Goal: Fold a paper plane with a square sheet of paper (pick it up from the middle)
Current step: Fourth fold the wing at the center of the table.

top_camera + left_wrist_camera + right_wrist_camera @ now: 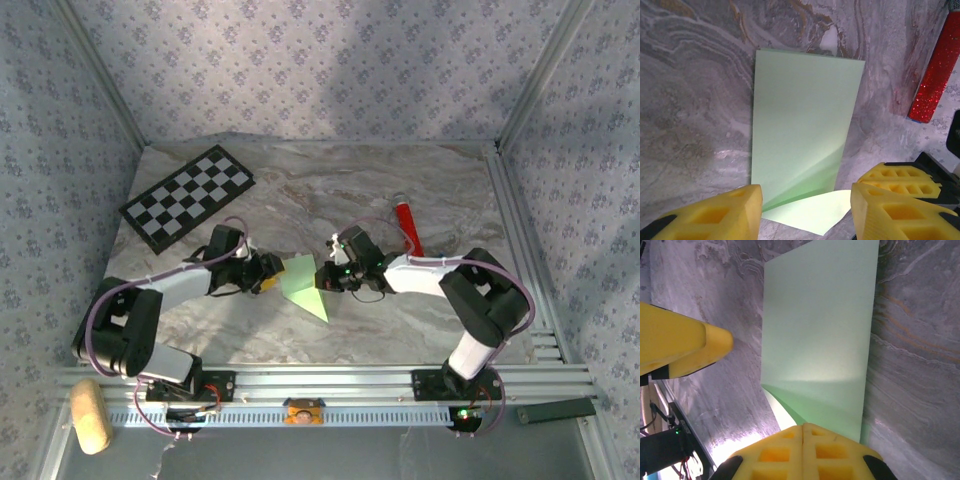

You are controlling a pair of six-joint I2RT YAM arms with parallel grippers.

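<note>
Top external view: partly folded square sheet of paper [303, 287] lay mid-table between both grippers, pointed end toward the arm bases. Left gripper [266, 272] sat just left of it, fingers apart. In the left wrist view the sheet was straight ahead, long axis running away from the jaws. Right gripper [327, 276] was closed tight, tips at the sheet's right edge; couldn't tell if paper was pinched. Right arm looked marginally nearer.

Left pincer [804, 197] gapes — right pincer [803, 427] clamped tight, tips nearly meeting.
</note>
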